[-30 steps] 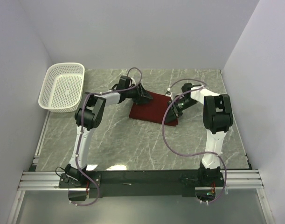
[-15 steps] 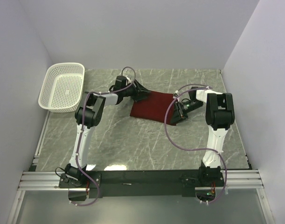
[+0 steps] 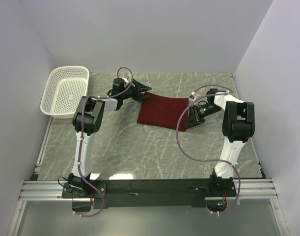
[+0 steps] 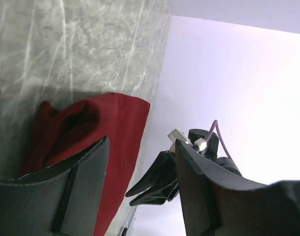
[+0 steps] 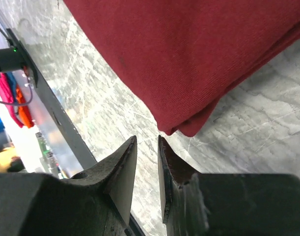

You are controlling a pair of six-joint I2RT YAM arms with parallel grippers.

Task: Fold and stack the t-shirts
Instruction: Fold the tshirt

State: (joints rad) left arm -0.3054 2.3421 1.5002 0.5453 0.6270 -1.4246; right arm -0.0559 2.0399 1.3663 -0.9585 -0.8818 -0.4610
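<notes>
Lying folded on table (image 3: 140, 147): shirt (image 3: 162, 112). Left claw (image 4: 140, 142) apart, right claw (image 5: 146, 139) nearly together, both empty. Risk: either claw snagging an edge, undoing the fold.

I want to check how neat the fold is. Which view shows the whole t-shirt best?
The top view: the whole folded t-shirt lies on the table, nearly every edge visible. The left wrist view catches only one rumpled end; the right wrist view, just a close-up corner.
</notes>
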